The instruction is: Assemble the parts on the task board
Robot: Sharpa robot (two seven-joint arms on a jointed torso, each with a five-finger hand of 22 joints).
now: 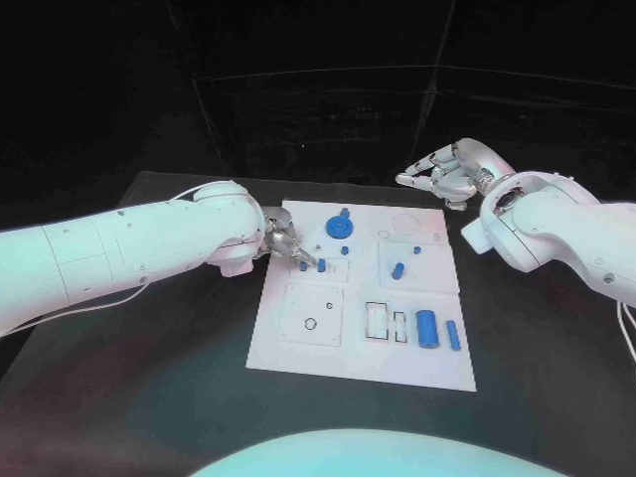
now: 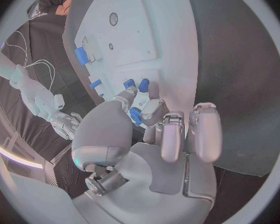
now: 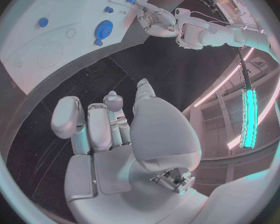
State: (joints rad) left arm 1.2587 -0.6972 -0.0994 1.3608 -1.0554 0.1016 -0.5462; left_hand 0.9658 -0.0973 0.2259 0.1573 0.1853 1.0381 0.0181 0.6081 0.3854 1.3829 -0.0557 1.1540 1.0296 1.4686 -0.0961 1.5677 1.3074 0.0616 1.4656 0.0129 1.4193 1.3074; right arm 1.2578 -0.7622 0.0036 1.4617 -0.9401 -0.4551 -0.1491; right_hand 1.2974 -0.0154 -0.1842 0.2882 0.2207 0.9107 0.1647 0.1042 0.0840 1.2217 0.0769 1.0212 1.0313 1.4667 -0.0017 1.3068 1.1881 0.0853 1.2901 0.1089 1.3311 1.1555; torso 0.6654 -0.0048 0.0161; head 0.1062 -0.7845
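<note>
Left robot hand of jointed silver metal at the task board's left edge, fingertips hovering over a small blue peg, right robot hand open — fingers spread above the matte black tabletop beyond the board's far corner, flat white rectangular plate carrying a round blue gear and a smooth blue cylinder.

Black table before dark curtained walls — glowing light strips overhead.
</note>
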